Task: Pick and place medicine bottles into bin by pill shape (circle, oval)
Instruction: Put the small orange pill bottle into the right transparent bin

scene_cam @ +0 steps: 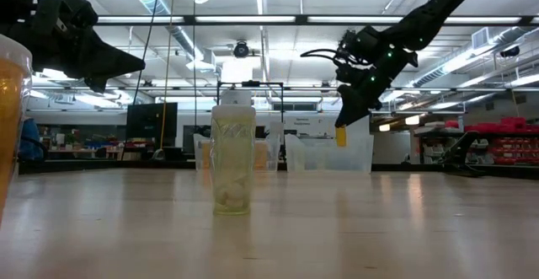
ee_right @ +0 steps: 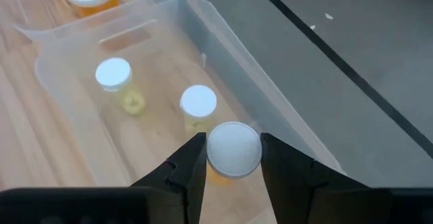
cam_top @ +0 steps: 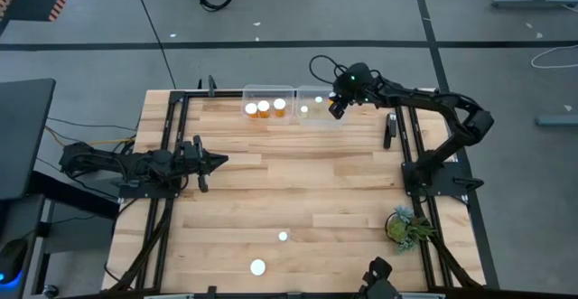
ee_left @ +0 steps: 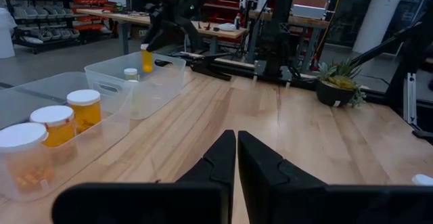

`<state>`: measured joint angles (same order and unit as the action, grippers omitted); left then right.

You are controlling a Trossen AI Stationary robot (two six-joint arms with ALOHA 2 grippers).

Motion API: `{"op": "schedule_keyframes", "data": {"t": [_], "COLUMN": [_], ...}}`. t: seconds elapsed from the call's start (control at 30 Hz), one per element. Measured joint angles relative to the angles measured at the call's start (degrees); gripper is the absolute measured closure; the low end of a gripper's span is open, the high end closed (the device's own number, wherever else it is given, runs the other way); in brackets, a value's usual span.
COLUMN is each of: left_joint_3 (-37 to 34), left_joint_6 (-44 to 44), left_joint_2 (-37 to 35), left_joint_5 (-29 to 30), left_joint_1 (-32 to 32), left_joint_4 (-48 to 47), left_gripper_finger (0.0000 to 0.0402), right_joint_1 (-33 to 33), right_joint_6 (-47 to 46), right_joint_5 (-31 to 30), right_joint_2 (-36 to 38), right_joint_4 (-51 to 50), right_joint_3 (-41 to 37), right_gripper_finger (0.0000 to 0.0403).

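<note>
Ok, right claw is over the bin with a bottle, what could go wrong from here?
1. The held bottle hangs near the right bin's far wall; released here, it might clip the rim and tip out.
2. Two bottles already stand below; a drop may knock them over.
3. The right claw grips only at the cap, so the bottle could slip early.

Three bottles (cam_top: 264,108) in left bin (cam_top: 268,92) — two in right bin (cam_top: 312,94)
</note>
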<state>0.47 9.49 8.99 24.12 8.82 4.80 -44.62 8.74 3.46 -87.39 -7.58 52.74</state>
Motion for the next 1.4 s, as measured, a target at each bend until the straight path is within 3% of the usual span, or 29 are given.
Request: {"op": "schedule_keyframes", "data": {"t": [0.57, 1.0, 1.4], "left_joint_3": [0.0, 0.0, 0.0], "left_joint_6": [0.0, 0.0, 0.0], "left_joint_2": [0.0, 0.0, 0.0], "left_joint_5": [0.0, 0.0, 0.0], "left_joint_1": [0.0, 0.0, 0.0], "left_joint_4": [0.0, 0.0, 0.0], "left_gripper_finger": [0.0373, 0.0368, 0.0377], "right_joint_1": [0.2, 3.0, 1.7], "right_joint_6": [-3.2, -3.1, -2.5], "right_joint_5": [0.0, 0.0, -0.4], "right_joint_2": [0.1, 0.1, 0.1], "right_joint_4": [8.0, 9.4, 10.6], "right_joint_3": [-7.0, -7.6, -7.6], "right_gripper_finger": [0.0264, 0.0264, 0.0264]}}
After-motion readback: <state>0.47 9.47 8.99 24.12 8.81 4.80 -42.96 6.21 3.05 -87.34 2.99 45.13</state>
